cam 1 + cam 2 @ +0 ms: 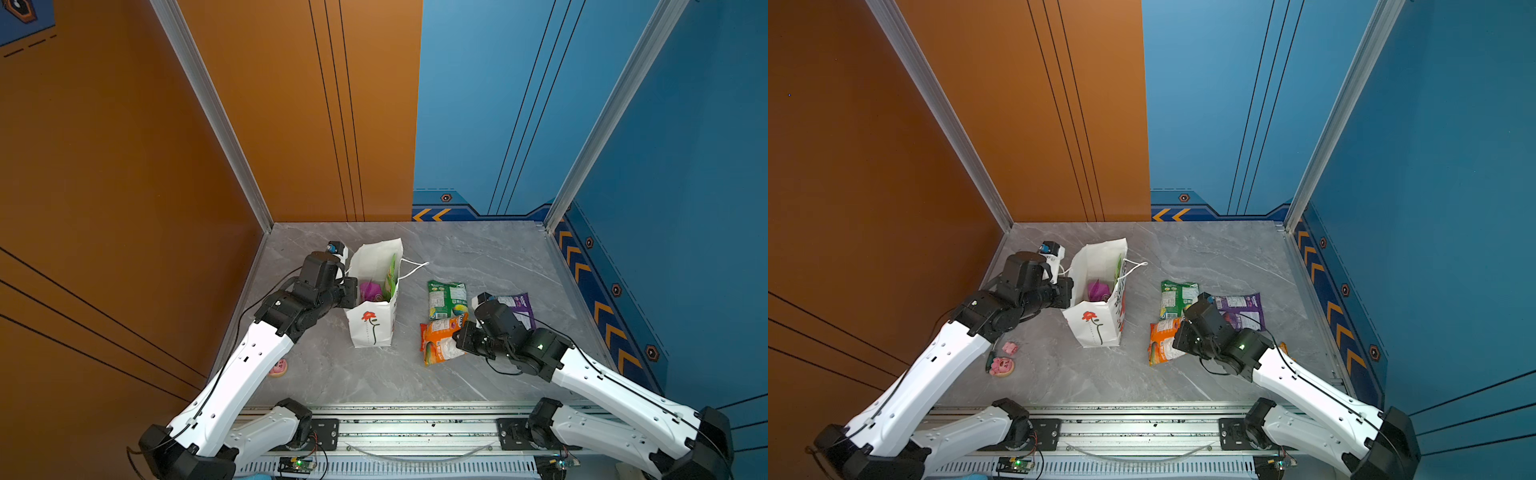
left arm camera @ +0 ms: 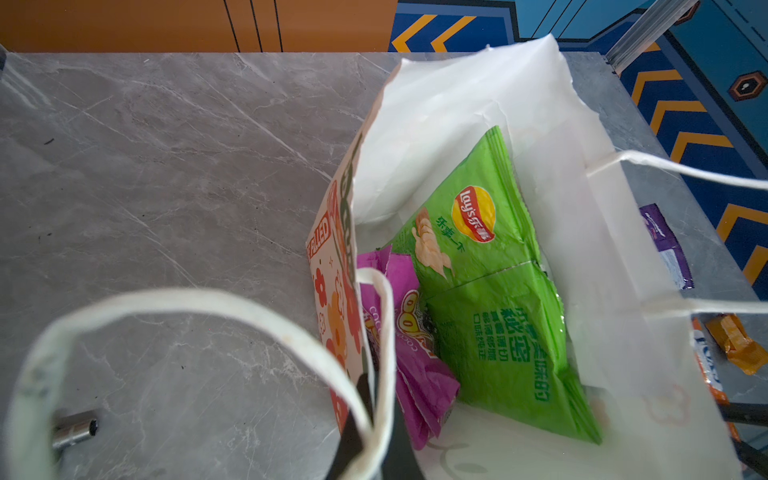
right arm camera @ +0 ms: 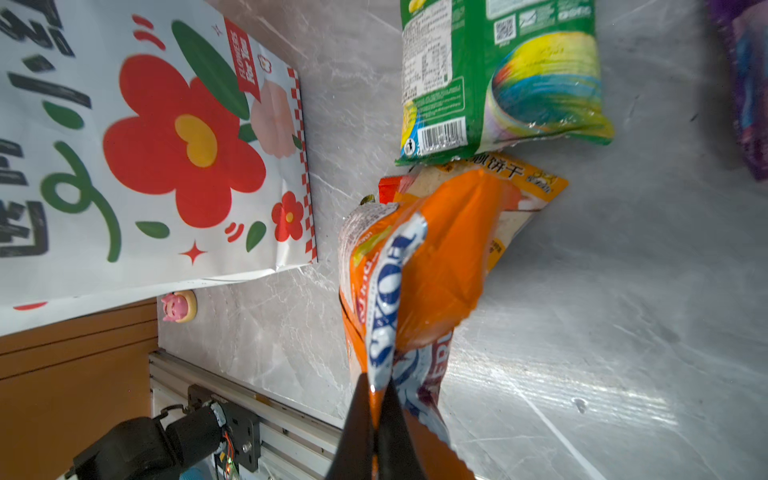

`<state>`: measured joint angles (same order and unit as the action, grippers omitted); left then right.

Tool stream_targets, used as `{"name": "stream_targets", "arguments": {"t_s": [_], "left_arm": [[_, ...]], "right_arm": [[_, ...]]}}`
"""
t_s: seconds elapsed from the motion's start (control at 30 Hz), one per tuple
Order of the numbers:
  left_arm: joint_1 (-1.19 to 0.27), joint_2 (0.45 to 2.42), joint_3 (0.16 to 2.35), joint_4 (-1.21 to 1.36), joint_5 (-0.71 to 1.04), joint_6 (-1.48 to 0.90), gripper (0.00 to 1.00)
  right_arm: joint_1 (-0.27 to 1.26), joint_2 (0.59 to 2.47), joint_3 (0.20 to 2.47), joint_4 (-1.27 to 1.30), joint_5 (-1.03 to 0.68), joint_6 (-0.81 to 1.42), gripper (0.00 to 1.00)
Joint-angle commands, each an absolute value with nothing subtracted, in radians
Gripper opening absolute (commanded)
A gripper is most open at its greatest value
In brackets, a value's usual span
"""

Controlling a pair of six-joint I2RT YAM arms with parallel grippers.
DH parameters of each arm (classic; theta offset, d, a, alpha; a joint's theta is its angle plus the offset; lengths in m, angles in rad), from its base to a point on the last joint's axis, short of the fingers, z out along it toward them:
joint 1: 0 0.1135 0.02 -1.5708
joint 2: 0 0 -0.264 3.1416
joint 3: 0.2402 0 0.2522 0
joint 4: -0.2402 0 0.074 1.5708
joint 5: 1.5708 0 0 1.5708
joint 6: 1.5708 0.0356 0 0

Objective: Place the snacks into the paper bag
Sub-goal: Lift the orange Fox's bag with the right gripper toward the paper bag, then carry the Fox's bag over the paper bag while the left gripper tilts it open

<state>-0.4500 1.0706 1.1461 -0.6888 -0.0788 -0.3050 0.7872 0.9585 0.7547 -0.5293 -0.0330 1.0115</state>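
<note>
Upright paper bag point(image 1: 365, 332) — two snacks point(image 2: 478, 266) inside, others beside

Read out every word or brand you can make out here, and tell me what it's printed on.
"Lay's": green packet in the bag.
"FILLED": bag's side.
"FLOWERS FOR YOU": bag's red tag.
"饼干": orange-yellow packet.
Blue letters on the orange packet: "FOX'S".
Fine print on the green-white packet: too small.
Lettering on the purple packet: blurred.

Robot lab booth: panel walls point(image 1: 124, 166), aluminium rail point(image 1: 415, 428).
</note>
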Motion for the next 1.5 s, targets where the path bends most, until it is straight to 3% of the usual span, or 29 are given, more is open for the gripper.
{"name": "stream_targets", "arguments": {"t_s": [0.0,0.53,1.1,1.47], "left_arm": [[-0.431,1.049,1.140,-0.665,-0.104,-0.287,0.00],[-0.452,1.040,1.184,-0.669,-0.050,-0.395,0.00],[-0.702,1.210,1.374,-0.776,-0.426,-0.471,0.00],[-0.814,1.305,1.470,-0.779,-0.535,-0.479,0.00]], "right_arm": [[0.783,0.934,0.811,-0.467,0.053,1.045,0.00],[0.707,1.023,1.016,-0.438,-0.016,0.965,0.00],[0.458,0.950,1.074,-0.579,-0.137,0.870,0.00],[0.296,0.877,1.129,-0.665,-0.188,0.819,0.00]]}}
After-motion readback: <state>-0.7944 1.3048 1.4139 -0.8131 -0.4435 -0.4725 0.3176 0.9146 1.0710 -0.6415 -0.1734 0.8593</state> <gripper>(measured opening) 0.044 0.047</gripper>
